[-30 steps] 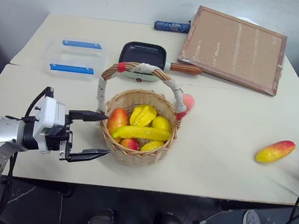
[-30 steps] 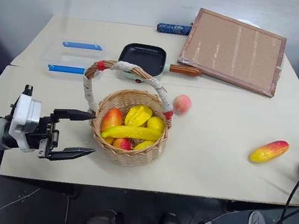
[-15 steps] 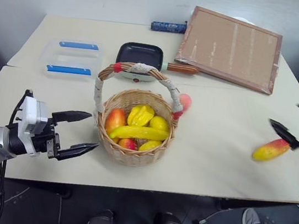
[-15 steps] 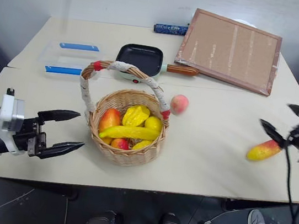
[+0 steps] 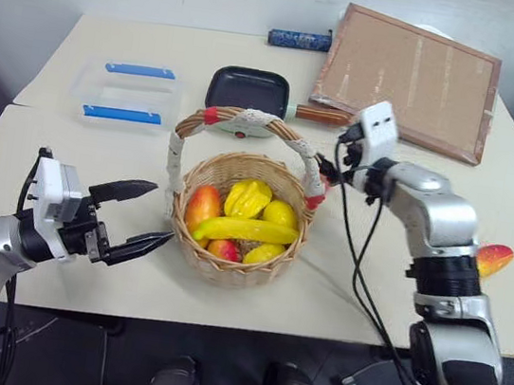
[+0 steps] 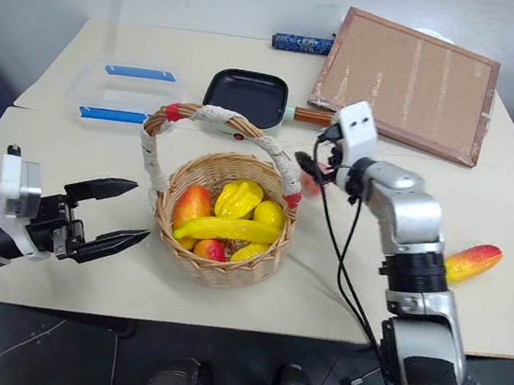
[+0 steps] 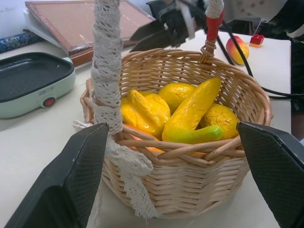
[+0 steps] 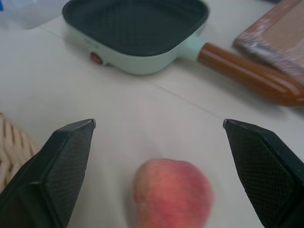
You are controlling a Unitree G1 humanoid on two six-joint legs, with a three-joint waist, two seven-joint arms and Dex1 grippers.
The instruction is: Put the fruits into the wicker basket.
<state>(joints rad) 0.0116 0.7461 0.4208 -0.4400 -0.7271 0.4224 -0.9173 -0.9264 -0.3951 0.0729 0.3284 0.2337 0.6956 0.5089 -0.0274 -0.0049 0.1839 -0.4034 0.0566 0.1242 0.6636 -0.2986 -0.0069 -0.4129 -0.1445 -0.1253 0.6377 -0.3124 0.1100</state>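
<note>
Hovering wide open over the peach (image 8: 172,194), the right hand (image 8: 159,156) holds nothing.

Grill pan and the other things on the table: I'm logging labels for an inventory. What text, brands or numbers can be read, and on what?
None readable.
Grill pan: small grey marking left of its red knob, too blurred to read.
Dark blue roll: pale pattern, illegible.
</note>
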